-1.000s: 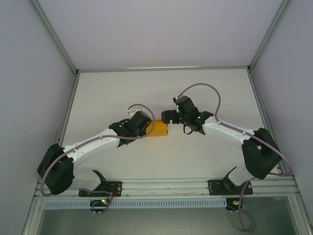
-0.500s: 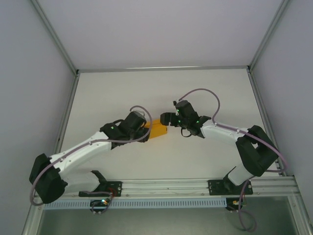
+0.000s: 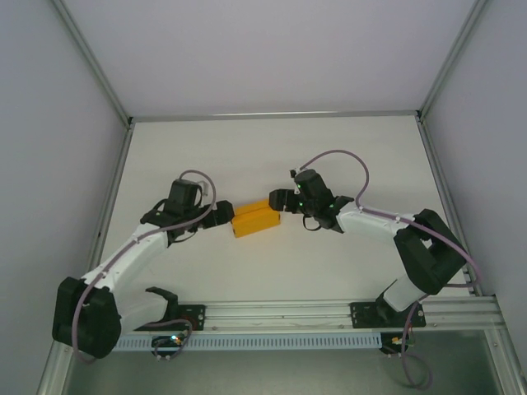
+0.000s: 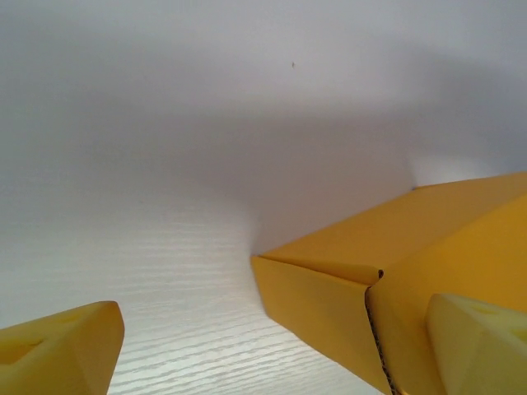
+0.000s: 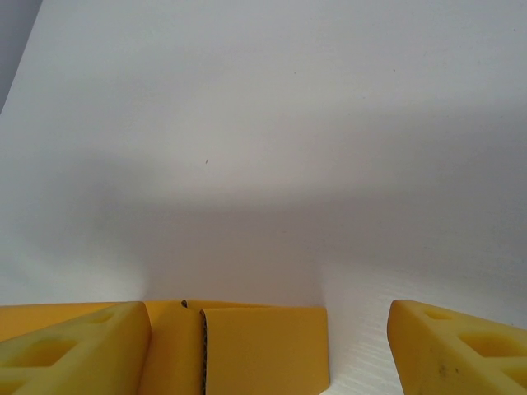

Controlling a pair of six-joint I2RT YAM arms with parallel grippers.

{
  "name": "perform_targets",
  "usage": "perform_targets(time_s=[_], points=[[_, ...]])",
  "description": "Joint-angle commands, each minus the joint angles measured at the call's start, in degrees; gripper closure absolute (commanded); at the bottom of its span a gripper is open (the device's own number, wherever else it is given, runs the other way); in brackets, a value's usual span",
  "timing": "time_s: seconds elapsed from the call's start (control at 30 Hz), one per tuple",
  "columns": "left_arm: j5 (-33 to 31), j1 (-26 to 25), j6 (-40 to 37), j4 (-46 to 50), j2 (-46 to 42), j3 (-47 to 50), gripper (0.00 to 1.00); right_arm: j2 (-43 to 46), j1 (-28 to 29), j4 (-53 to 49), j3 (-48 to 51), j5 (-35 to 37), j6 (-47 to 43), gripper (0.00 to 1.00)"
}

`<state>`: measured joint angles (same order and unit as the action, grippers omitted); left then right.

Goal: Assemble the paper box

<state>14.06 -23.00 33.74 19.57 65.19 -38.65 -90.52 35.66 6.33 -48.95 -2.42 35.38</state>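
Note:
The paper box (image 3: 254, 219) is a small orange folded box lying flat mid-table. My left gripper (image 3: 222, 217) sits just off its left end, jaws open. In the left wrist view the box (image 4: 387, 263) shows its corner and a corrugated edge, and the left gripper (image 4: 272, 358) stands wide, its right finger (image 4: 482, 341) in front of the box wall. My right gripper (image 3: 278, 202) is at the box's right end. In the right wrist view the box end (image 5: 255, 346) lies between the open right gripper (image 5: 268, 354), close by the left finger (image 5: 74, 350), with a gap to the right finger (image 5: 461, 346).
The white table (image 3: 346, 148) is ringed by grey enclosure walls with metal corner posts (image 3: 90, 66). An aluminium rail (image 3: 280, 311) carrying both arm bases runs along the near edge. Loose cables loop above each wrist.
My left gripper has opened, let go of the box and drawn back to the left. The box now lies uncovered. The right gripper's jaws have narrowed a little at the box's right end.

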Motion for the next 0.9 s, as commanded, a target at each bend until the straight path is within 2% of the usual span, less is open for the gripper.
perform_targets(time_s=[0.0,0.07,0.2,0.3,0.4,0.5,0.53,0.6,0.67,0.77,0.83,0.87], points=[[7.68,1.1,2.08,-5.78,1.14,3.56,0.15,-4.75,0.3,-13.32,3.73,1.13,-1.99,0.24],[9.77,1.12,2.92,-7.89,1.17,6.39,0.2,-5.13,0.07,-13.02,4.17,0.95,-1.57,0.26],[9.05,1.1,5.63,-10.5,0.1,13.96,0.36,-5.47,-0.61,-9.14,7.12,-1.62,-1.42,0.35],[9.24,1.05,7.78,-14.83,-0.55,19.27,0.42,-5.85,-1.96,-4.32,10.35,-4.7,-1.52,0.42],[7.65,0.25,7.58,-18.31,-0.29,23.11,0.59,-6.69,-2.47,2.59,14.0,-7.93,-3.48,0.48],[6.53,-0.47,7.13,-20.61,1.22,24.72,0.62,-7.95,-2.55,6.24,15.49,-10.66,-6.17,0.52],[6.33,-0.6,7.06,-21.07,1.89,24.77,0.64,-8.37,-2.6,7.0,15.57,-11.29,-6.83,0.57],[6.26,-0.63,6.69,-22.05,3.87,24.35,0.74,-9.05,-2.6,9.4,15.98,-12.53,-7.47,0.69],[6.15,-1.67,6.18,-23.01,5.9,23.85,0.81,-9.31,-2.68,12.16,16.97,-13.59,-7.84,0.77],[6.56,-2.81,6.02,-24.73,8.96,23.38,0.83,-8.9,-2.7,14.78,18.34,-13.76,-8.93,0.85],[6.37,-3.14,5.59,-24.3,10.13,22.72,0.93,-8.7,-2.6,15.43,18.84,-12.67,-9.51,0.93],[5.97,-3.32,5.31,-24.08,10.44,22.43,0.94,-8.77,-2.63,15.76,18.97,-12.53,-9.9,0.95]])
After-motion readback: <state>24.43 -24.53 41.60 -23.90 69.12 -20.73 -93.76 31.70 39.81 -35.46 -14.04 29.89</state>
